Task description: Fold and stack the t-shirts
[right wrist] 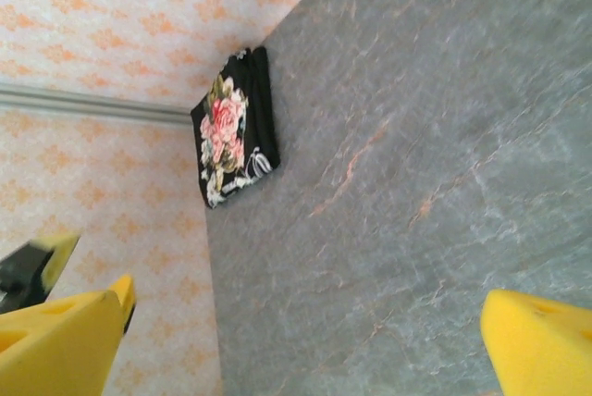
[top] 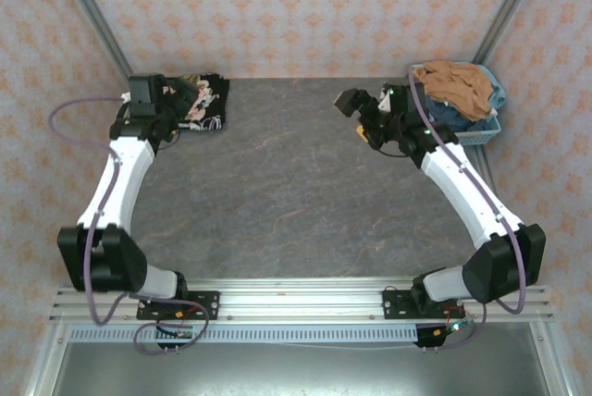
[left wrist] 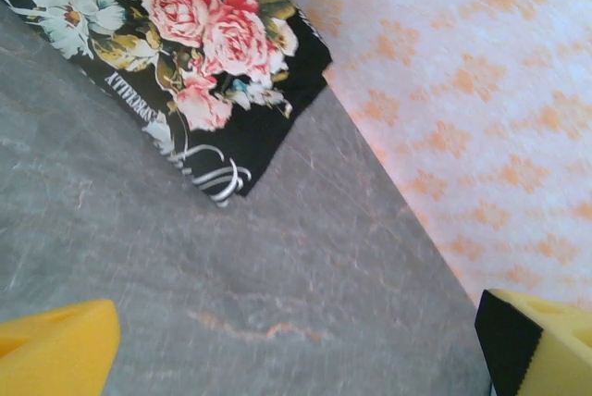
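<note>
Spreading under both sets of jaws is the grey marbled desk, closed in by patterned wall on three sides. The left arm reaches to the far left corner and the right arm to the far right.

Behind the right jaws, just past that arm's wrist, sits a light-blue basket. It is heaped with an orange-brown garment over some blue cloth. The arm crosses in front of the basket's near left side, so its lattice is hard to make out.

The folded black t-shirt lies on the desk in the far left corner, rose print upward. From above, the left arm's wrist covers its left edge, so the left jaws cannot be told from the dark fabric. In the left wrist view the shirt lies ahead of the left jaws, apart from them, its upper part cut off by the frame. In the right wrist view it is small, well ahead of the right jaws, close to the wall.

The left jaws stand wide apart, with yellow fingertips at the frame's two lower corners and only desk between them. The right jaws are likewise spread, clamped on nothing.
</note>
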Available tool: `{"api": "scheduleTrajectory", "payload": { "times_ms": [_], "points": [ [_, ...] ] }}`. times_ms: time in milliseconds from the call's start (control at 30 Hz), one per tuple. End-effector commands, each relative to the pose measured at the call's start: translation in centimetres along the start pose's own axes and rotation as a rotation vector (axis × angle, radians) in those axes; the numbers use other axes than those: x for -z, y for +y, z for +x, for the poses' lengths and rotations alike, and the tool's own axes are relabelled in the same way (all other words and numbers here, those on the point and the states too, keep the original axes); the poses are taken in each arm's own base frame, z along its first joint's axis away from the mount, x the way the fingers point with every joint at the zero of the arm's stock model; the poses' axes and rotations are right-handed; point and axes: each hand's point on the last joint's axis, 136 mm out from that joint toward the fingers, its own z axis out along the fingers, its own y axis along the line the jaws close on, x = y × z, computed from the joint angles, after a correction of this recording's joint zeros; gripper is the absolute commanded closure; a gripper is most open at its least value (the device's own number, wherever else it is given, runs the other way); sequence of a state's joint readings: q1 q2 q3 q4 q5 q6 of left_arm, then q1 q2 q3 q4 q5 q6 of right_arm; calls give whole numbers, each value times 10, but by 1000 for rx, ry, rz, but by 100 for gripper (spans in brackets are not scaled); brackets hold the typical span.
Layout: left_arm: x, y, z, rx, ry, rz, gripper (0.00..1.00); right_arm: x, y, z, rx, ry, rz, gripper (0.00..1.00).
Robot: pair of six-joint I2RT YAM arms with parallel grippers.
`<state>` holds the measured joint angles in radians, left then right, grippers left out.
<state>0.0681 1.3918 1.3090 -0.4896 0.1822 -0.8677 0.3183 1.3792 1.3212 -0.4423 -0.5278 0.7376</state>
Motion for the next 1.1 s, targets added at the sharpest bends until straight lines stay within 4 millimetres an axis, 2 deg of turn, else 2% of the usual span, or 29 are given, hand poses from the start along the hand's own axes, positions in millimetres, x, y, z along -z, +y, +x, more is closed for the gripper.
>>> {"api": "scheduleTrajectory", "payload": {
  "times_ms": [0, 167, 200, 267, 333, 433, 533, 633, 767, 900, 1000, 1067],
  "points": [
    [16, 63, 23, -135, 31, -264, 0, 27, -23, -6, 93, -53, 171, 1],
    [72, 106, 24, -231, -107, -424, 0, 73, -61, -12, 221, -186, 368, 1],
    [82, 118, 21, -234, -164, -459, 0, 79, -75, -12, 232, -208, 429, 1],
    [85, 132, 23, -278, -239, -433, 0, 94, -99, -17, 258, -268, 545, 1],
    [68, 125, 31, -447, -291, -280, 0, 100, -126, -24, 291, -329, 671, 1],
    [53, 150, 38, -523, -397, -269, 0, 83, -150, -33, 449, -404, 666, 1],
    [30, 158, 49, -598, -413, -240, 0, 80, -178, -43, 535, -569, 697, 1],
    [1, 154, 58, -682, -340, -243, 0, 70, -217, -46, 553, -626, 756, 1],
    [-33, 146, 61, -701, -317, -221, 0, 46, -255, -46, 557, -561, 820, 1],
    [-58, 137, 56, -715, -322, -200, 0, 31, -273, -55, 542, -581, 795, 1],
    [-71, 129, 52, -776, -313, -185, 0, 19, -266, -67, 574, -590, 725, 1],
    [-77, 132, 51, -765, -312, -156, 0, 12, -266, -72, 615, -567, 708, 1]
  ]
}}
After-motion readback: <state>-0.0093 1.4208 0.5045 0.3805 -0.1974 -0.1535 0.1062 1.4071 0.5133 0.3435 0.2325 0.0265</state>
